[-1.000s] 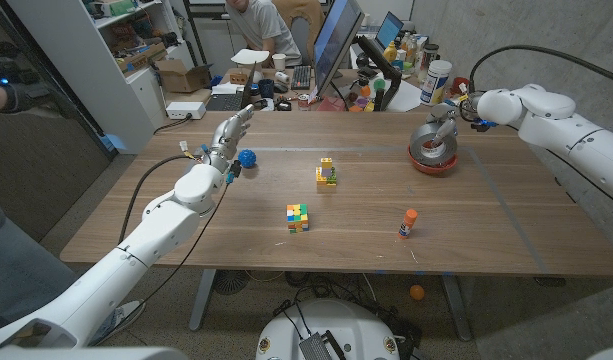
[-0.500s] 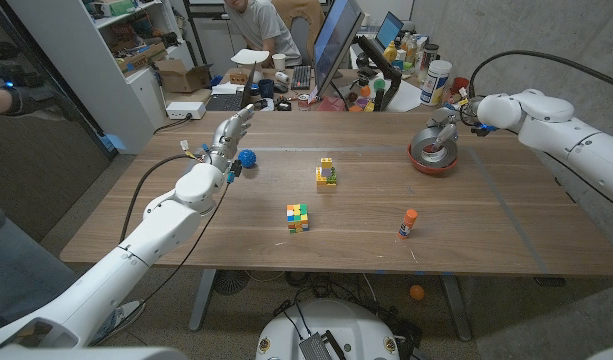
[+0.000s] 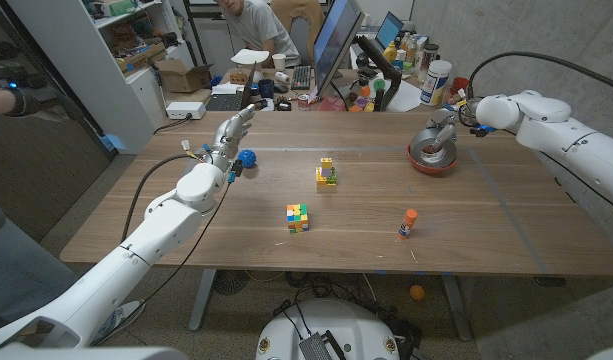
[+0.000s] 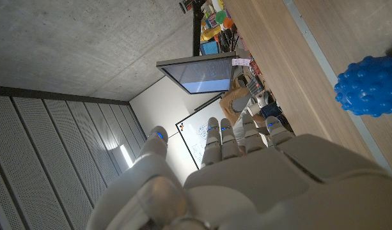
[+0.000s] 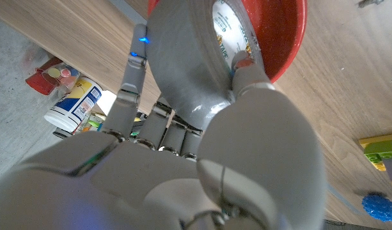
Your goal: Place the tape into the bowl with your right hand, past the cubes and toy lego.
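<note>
Tape (image 5: 196,61): grey roll, being gripped by right hand (image 3: 442,118), thumb pressing inside the core and fingers (image 5: 133,70) wrapping the outer face, hanging right over the red bowl (image 3: 432,161), lower edge dipping within the rim.

Going left to right across the table (image 3: 506,230):

Left hand (image 3: 229,132) holding nothing, fingers spreading apart and reaching away from the robot, raised near the far left edge. Blue spiky ball (image 3: 247,157) lying just beside that hand, on its inner side. Toy lego (image 3: 327,172) standing well to the right of the left hand, mid-table. Colourful cube (image 3: 298,216) sitting nearer the robot than the lego. Small orange-capped bottle (image 3: 409,223) standing nearer the robot than the right hand, well apart from the bowl.

Bowl resting directly under the right hand, at the far right of the table.
</note>
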Robot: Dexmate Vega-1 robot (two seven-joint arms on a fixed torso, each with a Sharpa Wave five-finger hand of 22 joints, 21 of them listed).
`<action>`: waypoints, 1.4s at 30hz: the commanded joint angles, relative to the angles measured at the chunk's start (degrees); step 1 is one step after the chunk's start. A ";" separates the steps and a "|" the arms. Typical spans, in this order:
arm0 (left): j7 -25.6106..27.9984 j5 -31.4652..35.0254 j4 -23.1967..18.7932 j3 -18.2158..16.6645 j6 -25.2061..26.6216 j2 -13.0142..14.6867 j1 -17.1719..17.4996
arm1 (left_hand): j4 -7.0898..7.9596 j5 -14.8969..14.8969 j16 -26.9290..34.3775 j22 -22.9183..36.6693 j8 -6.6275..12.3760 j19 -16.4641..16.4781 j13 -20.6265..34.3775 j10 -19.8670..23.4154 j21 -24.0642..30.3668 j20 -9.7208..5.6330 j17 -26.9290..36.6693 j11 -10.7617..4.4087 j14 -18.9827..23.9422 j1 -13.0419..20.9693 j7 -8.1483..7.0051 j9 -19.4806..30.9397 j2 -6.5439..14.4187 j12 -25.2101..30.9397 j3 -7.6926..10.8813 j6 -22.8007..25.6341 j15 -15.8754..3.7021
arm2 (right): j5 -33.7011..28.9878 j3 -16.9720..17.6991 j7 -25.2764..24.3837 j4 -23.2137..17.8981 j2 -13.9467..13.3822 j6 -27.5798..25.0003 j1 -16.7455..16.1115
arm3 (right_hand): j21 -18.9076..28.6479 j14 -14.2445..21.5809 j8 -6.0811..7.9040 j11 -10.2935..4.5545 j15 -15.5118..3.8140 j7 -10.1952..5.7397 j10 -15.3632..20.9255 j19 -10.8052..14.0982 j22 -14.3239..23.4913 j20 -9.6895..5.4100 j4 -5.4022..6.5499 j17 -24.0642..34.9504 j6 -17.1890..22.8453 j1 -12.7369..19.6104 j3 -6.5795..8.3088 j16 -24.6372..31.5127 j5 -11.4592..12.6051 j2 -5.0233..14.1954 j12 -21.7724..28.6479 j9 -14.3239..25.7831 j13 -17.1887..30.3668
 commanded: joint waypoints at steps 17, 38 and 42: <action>-0.89 -0.22 0.66 0.16 -0.16 0.12 -0.55 | 0.00 0.16 0.06 0.24 0.23 -0.49 0.12 -0.10 0.10 0.07 0.26 -0.17 -0.28 0.47 0.25 0.31 -0.28 0.27 0.43 0.33 -0.14 | -1.09 -2.04 0.51 1.45 1.10 -1.55 1.48 | -0.20 -5.29 -8.63 0.41 1.62 -7.36 -8.99 3.04 -0.22 -1.65 1.48 -6.20 -4.54 4.35 -0.30 -7.64 -2.24 8.08 -6.46 -3.99 -2.66; -1.70 -0.27 1.86 0.50 -0.97 -0.19 -1.29 | 0.02 0.16 0.08 0.24 0.26 -0.56 0.12 -0.01 0.10 0.08 0.26 -0.12 -0.26 0.46 0.21 0.31 -0.29 0.32 0.44 0.46 -0.16 | -3.84 -3.96 9.72 -0.34 0.91 -3.78 3.69 | -5.94 -18.07 -14.45 2.45 8.36 -7.22 -19.32 -4.06 -0.35 5.60 0.76 -11.81 -12.15 -1.54 -0.43 -9.51 -2.12 2.32 -14.05 -5.48 -4.43; -1.95 -0.29 2.03 0.55 -1.15 -0.20 -1.45 | 0.03 0.16 0.08 0.24 0.28 -0.53 0.12 -0.07 0.12 0.07 0.26 -0.16 -0.26 0.46 0.31 0.31 -0.29 0.29 0.44 0.52 -0.07 | -3.72 -3.79 10.92 -1.00 0.43 -4.13 3.62 | -6.84 -19.36 -15.36 2.73 8.99 -6.88 -20.95 -4.99 -0.33 6.42 0.99 -12.38 -13.74 -2.56 -0.51 -9.38 -2.08 2.07 -15.24 -5.66 -4.76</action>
